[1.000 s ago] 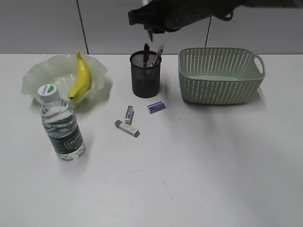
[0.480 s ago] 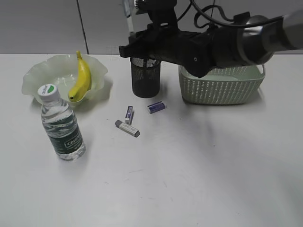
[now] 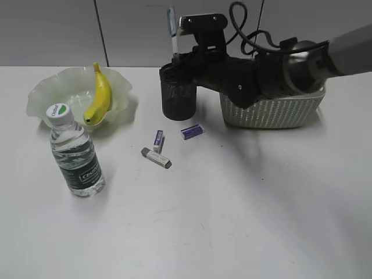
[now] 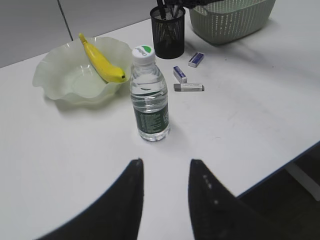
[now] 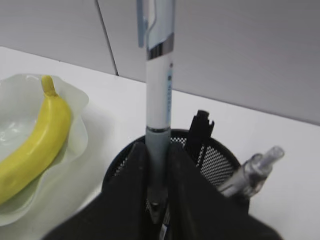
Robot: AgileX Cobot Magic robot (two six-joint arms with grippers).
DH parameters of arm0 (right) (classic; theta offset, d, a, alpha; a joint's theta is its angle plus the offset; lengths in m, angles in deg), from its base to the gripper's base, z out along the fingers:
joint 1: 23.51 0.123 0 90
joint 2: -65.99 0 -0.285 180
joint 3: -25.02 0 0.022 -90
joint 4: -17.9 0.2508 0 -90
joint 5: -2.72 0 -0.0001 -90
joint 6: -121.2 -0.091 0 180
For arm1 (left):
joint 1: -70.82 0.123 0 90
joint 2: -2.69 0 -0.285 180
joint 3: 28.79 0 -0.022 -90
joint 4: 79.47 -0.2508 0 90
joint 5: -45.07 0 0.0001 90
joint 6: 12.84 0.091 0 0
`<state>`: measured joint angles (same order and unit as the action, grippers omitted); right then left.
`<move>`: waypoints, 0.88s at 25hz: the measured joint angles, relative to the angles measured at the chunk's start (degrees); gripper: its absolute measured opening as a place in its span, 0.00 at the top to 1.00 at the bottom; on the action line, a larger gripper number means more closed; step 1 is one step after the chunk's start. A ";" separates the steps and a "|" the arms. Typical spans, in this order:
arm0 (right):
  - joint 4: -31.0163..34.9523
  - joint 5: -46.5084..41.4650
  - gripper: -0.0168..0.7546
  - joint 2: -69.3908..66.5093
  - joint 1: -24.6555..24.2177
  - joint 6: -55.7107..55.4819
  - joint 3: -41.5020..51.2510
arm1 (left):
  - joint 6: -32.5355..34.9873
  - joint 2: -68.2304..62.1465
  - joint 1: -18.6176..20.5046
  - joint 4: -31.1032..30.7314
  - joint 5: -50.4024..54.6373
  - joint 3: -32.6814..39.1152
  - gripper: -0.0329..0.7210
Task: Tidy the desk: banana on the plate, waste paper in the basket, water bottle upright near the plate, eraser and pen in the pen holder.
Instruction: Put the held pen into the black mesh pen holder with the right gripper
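Observation:
My right gripper (image 5: 156, 150) is shut on a pale blue-white pen (image 5: 159, 90), held upright with its grey tip over the mouth of the black mesh pen holder (image 5: 220, 160). From outside, the pen (image 3: 171, 26) sticks up above the pen holder (image 3: 177, 104). The banana (image 3: 102, 93) lies in the plate (image 3: 40, 93). The water bottle (image 3: 75, 154) stands upright in front of the plate. Three erasers (image 3: 158, 140) (image 3: 192, 131) (image 3: 156, 157) lie on the desk. The basket (image 3: 273, 110) sits behind the right arm. My left gripper (image 4: 166, 162) is open and empty. The waste paper is out of view.
A black pen (image 5: 202, 127) and a clear pen (image 5: 252, 167) stand in the holder beside my fingers. The right arm lies across the front of the basket's rim. The desk's near edge (image 4: 280, 167) shows at the right of the left wrist view.
The right arm has come down from the top of the view to the pen holder. The pen now stands upright in its jaws over the cup. The left gripper has not moved.

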<state>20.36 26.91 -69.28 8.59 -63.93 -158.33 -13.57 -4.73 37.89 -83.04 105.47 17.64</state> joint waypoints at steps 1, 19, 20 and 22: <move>0.00 0.00 0.86 -0.47 0.00 0.00 0.00 | 0.00 0.00 0.00 0.00 0.00 0.00 0.65; -0.99 -26.42 0.45 12.25 0.00 0.07 0.07 | 0.00 0.00 0.00 0.00 0.00 0.00 0.65; -1.70 -32.32 0.45 14.46 0.00 0.07 0.07 | 0.00 0.00 0.00 0.00 0.00 0.00 0.65; -3.39 -42.64 0.45 18.11 -0.07 0.37 0.12 | 0.00 0.00 0.00 0.00 0.00 0.00 0.65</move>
<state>16.97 -15.73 -51.17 8.51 -63.56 -158.21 -13.57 -4.73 37.89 -83.04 105.47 17.64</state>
